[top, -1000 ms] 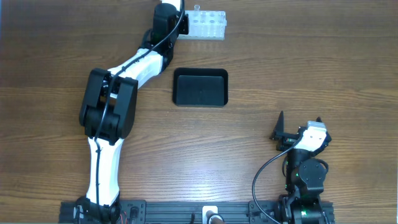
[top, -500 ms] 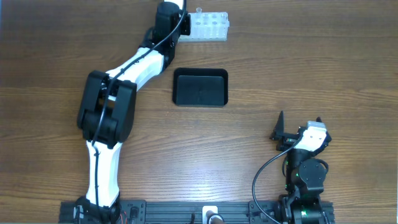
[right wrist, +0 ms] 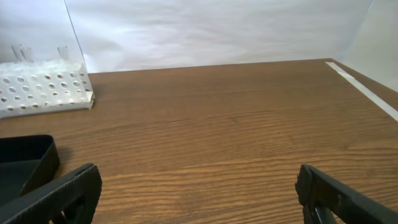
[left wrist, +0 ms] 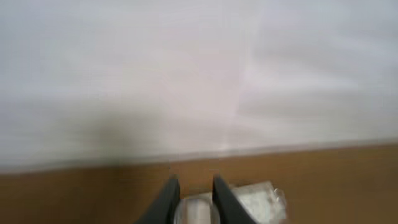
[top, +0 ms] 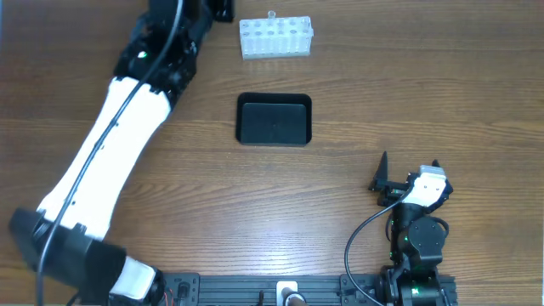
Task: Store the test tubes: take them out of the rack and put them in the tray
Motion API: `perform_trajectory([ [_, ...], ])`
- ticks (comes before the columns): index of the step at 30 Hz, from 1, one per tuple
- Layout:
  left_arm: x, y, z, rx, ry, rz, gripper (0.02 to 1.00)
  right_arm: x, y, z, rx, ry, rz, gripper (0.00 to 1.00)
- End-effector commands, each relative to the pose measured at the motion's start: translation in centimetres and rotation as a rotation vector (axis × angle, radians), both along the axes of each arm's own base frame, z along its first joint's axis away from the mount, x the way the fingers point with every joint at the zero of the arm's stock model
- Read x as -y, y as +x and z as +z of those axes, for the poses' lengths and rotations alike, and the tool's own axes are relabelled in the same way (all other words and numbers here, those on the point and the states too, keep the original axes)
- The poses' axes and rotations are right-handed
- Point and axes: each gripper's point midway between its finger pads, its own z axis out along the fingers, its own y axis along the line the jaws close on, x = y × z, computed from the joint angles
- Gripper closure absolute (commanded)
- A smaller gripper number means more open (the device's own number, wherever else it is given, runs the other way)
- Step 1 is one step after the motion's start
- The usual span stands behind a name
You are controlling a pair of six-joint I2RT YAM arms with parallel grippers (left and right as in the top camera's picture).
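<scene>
The white test tube rack (top: 274, 39) stands at the table's far edge, with a clear tube (top: 272, 15) sticking up from it. In the right wrist view the rack (right wrist: 43, 90) shows a few tube tops. The black tray (top: 274, 119) lies empty in front of the rack. My left gripper (top: 218, 8) is raised just left of the rack. In its own blurred view the left gripper (left wrist: 194, 186) is shut on a clear test tube (left wrist: 194, 211), and the rack (left wrist: 261, 198) sits some way beyond. My right gripper (top: 406, 174) rests open near its base, fingers wide apart (right wrist: 198, 177).
The left arm's white forearm (top: 110, 161) stretches diagonally across the left half of the table. A white wall (right wrist: 217, 31) rises behind the table's far edge. Bare wood lies between the tray and the right arm.
The left arm has straightened and risen, carrying its gripper up and to the left, off the rack's left end. The rack has shifted slightly. The right arm has stayed still.
</scene>
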Motion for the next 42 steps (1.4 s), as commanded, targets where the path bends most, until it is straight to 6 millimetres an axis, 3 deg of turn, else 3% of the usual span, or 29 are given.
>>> perform_trajectory([
  [1, 2.2, -3.0, -4.8, -0.226, -0.058, -0.009, 0.893, -0.1, 0.0, -0.2, -0.002, 0.000, 0.006, 0.007],
  [5, 3.5, -5.7, -11.0, -0.461, -0.052, 0.026, 0.919, -0.1, 0.0, -0.2, -0.002, 0.000, 0.006, 0.007],
  [10, 4.3, -7.1, -17.7, -0.637, -0.007, 0.060, 0.919, -0.1, 0.0, -0.2, -0.002, 0.000, 0.005, 0.007],
  [23, 4.0, -7.5, -27.8, -0.847, 0.103, 0.112, 0.919, -0.1, 0.0, -0.2, -0.002, 0.000, 0.006, 0.007],
  [31, 4.3, -6.9, -30.2, -0.861, 0.117, 0.115, 0.901, -0.1, 0.0, -0.2, -0.002, 0.000, 0.006, 0.007],
  [42, 3.7, -6.8, -32.0, -0.877, 0.152, 0.142, 0.840, -0.1, 0.0, -0.2, -0.002, 0.000, 0.006, 0.007],
])
